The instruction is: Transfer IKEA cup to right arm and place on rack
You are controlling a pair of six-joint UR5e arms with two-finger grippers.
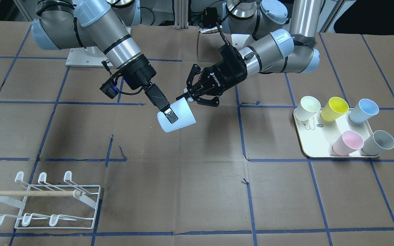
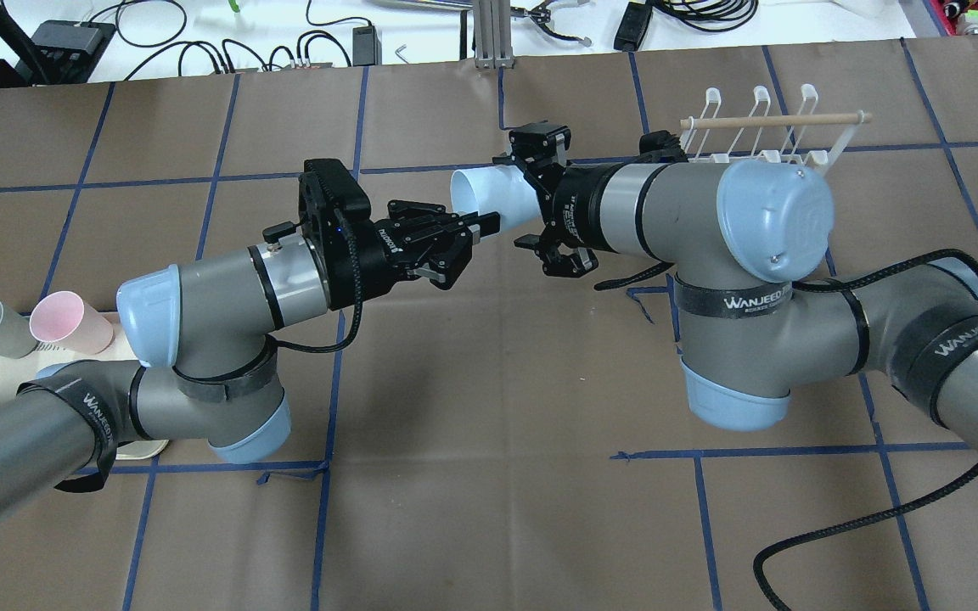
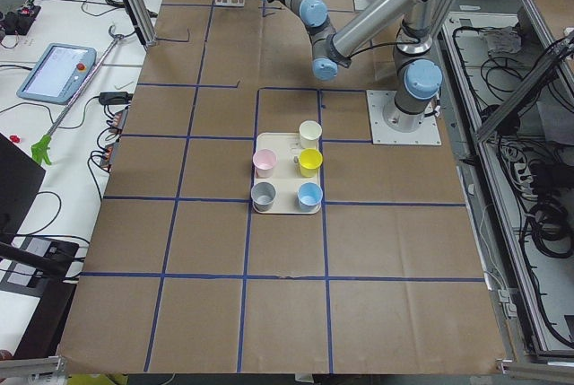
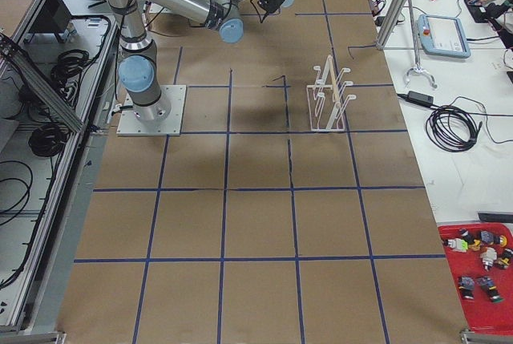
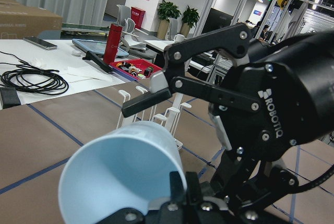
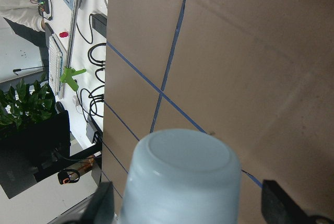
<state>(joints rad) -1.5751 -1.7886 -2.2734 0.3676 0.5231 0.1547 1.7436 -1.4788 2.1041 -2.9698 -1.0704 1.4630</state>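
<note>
Mid-air handover above the brown paper-covered table with its blue tape grid. A pale blue tapered plastic cup hangs on its side, clear of the surface, between the two arms near the table's middle.

The left gripper, a black two-finger claw, is nipped narrow on the cup's rim. Its own wrist view shows one finger inside the mouth, so it appears to be carrying the cup. That rim hold seems meant to leave the wall and base free for the other arm.

The right gripper reaches in from the opposite side and straddles the cup close to its base. In the front view one finger lies across the upper wall, with its partner hidden beneath. In the right wrist view the fingers stand wide on either side of the cup; they are not yet clamped on it. A grip across the body would likely keep the mouth open for a prong.

The low white wire rack with a pale wooden dowel stands at the table's far right, well apart from the cup. The cream rounded tray sits at the left.
</note>
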